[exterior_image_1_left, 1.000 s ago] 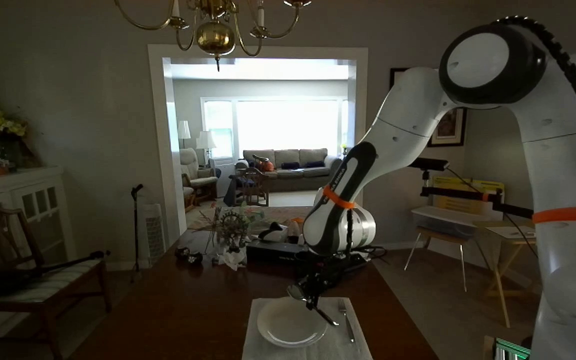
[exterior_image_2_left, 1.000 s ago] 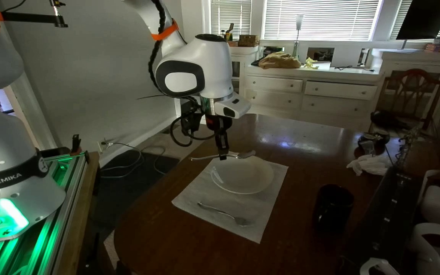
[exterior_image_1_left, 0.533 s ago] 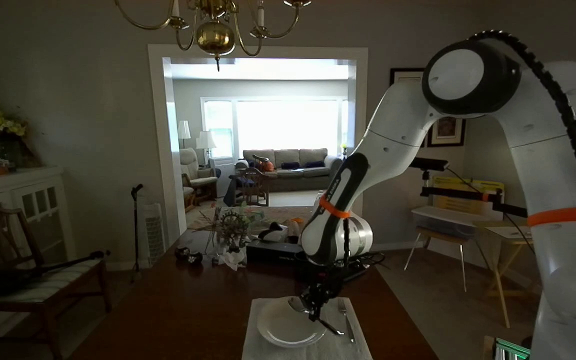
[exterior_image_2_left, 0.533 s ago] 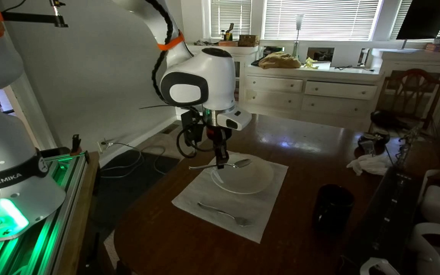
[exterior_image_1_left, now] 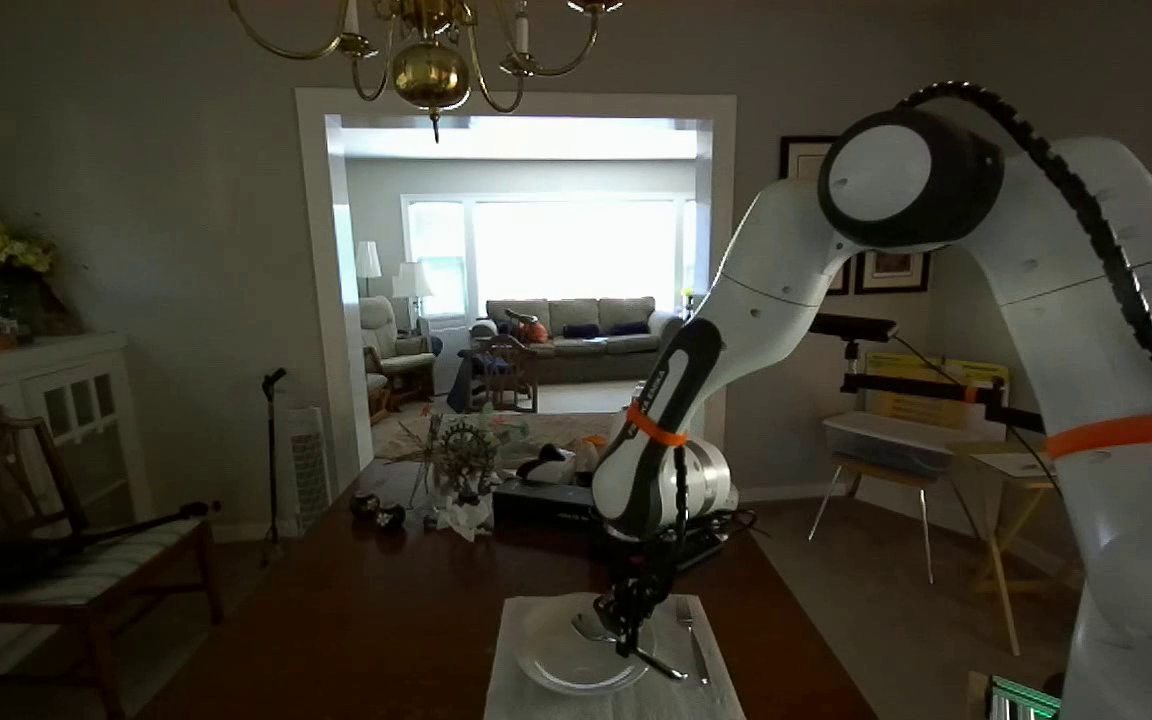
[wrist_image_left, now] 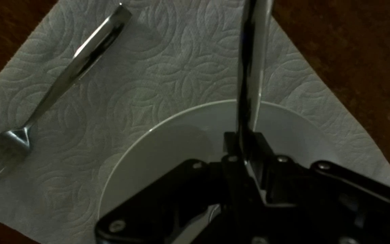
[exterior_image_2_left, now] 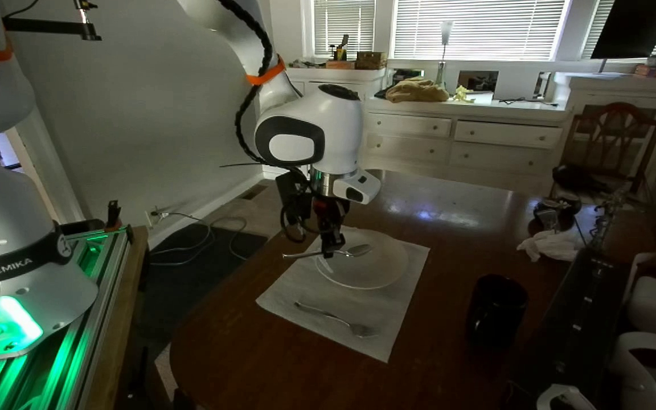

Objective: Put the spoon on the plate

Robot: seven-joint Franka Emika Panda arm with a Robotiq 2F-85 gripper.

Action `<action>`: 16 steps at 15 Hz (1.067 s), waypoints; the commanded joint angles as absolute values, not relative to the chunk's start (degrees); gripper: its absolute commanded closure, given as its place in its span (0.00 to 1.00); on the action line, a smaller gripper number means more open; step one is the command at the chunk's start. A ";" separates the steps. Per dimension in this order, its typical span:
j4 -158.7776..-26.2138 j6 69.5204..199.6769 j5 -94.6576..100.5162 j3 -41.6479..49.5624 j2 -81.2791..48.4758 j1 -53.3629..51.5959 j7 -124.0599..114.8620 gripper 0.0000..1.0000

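The spoon is a slender grey metal utensil; its bowl shows in both exterior views (exterior_image_1_left: 591, 629) (exterior_image_2_left: 359, 250) and its handle in the wrist view (wrist_image_left: 253, 61). My gripper (exterior_image_1_left: 626, 648) (exterior_image_2_left: 329, 254) (wrist_image_left: 245, 144) is shut on the spoon's handle. The spoon lies roughly level, with its bowl over the round white plate (exterior_image_1_left: 571, 678) (exterior_image_2_left: 365, 276) (wrist_image_left: 168, 145) and its handle end sticking out past the rim. I cannot tell whether the spoon touches the plate. The bowl is hidden by the gripper in the wrist view.
A fork (exterior_image_1_left: 693, 635) (exterior_image_2_left: 333, 320) (wrist_image_left: 63, 81) lies beside the plate on a pale square mat (exterior_image_1_left: 511, 695) (exterior_image_2_left: 299, 285) (wrist_image_left: 188, 67). A black mug (exterior_image_2_left: 496, 310) stands on the wooden table. A long black box (exterior_image_1_left: 551, 503) and white crumpled tissue (exterior_image_2_left: 550, 246) lie farther along.
My gripper has come down with the spoon, closer to the plate. The spoon's bowl has moved from above the plate's edge to lower over the plate. The plate and fork have not moved.
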State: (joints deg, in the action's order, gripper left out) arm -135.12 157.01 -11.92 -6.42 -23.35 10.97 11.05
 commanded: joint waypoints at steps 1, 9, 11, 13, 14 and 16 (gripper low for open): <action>-132.10 152.54 -11.22 -5.59 -25.17 10.58 12.11 0.96; -129.39 149.51 -10.20 -3.80 -27.48 9.62 11.01 0.96; -128.56 149.66 -10.10 -3.57 -28.30 9.49 10.82 0.96; -127.75 149.61 -10.05 -3.50 -29.07 9.36 10.78 0.96; -127.48 149.57 -10.01 -3.47 -29.28 9.29 10.75 0.96; -126.83 149.68 -9.94 -3.42 -29.90 9.11 10.69 0.96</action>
State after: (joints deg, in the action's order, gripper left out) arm -128.87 151.02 -11.01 -4.22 -28.36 10.11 11.52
